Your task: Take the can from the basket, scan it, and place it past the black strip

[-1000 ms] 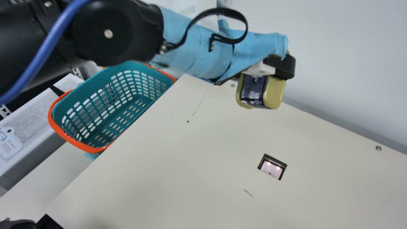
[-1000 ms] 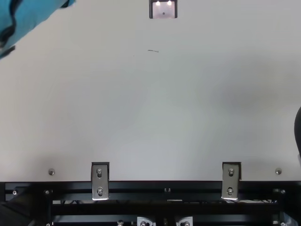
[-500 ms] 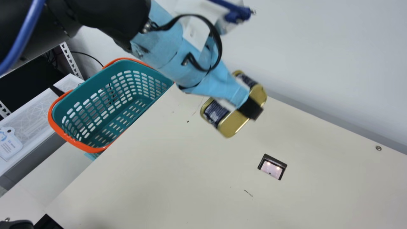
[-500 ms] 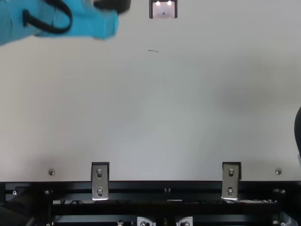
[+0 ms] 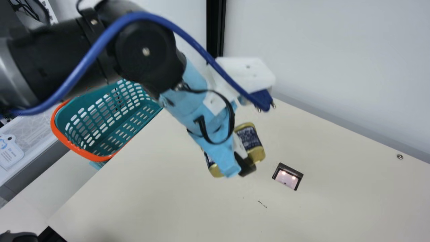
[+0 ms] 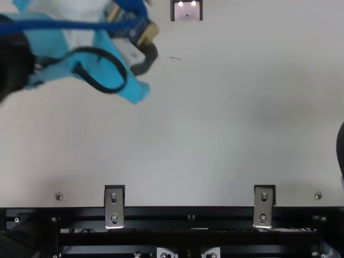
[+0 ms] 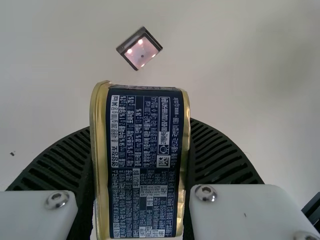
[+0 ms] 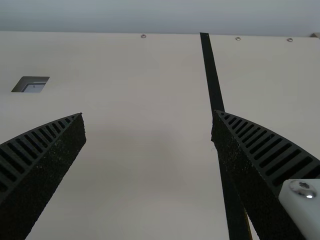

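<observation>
We have the can (image 7: 145, 160) gripped between both ribbed fingers of our left gripper (image 5: 239, 165), above the table (image 5: 161, 188). In the main view it is between the basket (image 5: 70, 144), just outside the table's left edge, and the lit scanner window (image 5: 287, 178) set in the tabletop. To the window's right, the black strip (image 8: 212, 85) runs in from the far edge. Our right gripper (image 8: 148, 115) is open, its fingers wide apart above the table.
</observation>
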`<act>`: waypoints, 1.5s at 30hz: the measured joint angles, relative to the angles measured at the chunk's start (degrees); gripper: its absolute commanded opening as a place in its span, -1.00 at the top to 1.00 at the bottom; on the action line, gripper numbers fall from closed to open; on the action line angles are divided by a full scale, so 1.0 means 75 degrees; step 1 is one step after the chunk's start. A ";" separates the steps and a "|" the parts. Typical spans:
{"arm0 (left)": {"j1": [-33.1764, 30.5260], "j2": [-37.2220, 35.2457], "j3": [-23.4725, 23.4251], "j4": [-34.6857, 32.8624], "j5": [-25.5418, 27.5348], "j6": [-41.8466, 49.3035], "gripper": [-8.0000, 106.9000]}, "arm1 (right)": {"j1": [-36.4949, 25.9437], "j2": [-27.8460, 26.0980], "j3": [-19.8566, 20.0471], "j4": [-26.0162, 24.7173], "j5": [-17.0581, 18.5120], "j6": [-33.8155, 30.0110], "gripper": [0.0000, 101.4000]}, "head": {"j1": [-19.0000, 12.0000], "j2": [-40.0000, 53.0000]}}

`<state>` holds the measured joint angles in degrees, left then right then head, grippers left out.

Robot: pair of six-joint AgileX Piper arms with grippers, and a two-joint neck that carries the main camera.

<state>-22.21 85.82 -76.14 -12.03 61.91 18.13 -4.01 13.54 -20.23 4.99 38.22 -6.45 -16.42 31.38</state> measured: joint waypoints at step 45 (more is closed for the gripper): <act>-0.2184 0.1089 0.2145 0.0652 -0.2543 -0.0553 0.68 | 0.0000 0.0000 0.0000 0.0000 0.0000 0.0000 -1.00 | 0.0000 0.0000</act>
<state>-38.59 93.99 -60.05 -7.14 42.83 13.98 -4.01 13.54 -20.23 4.99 38.22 -6.45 -16.42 31.38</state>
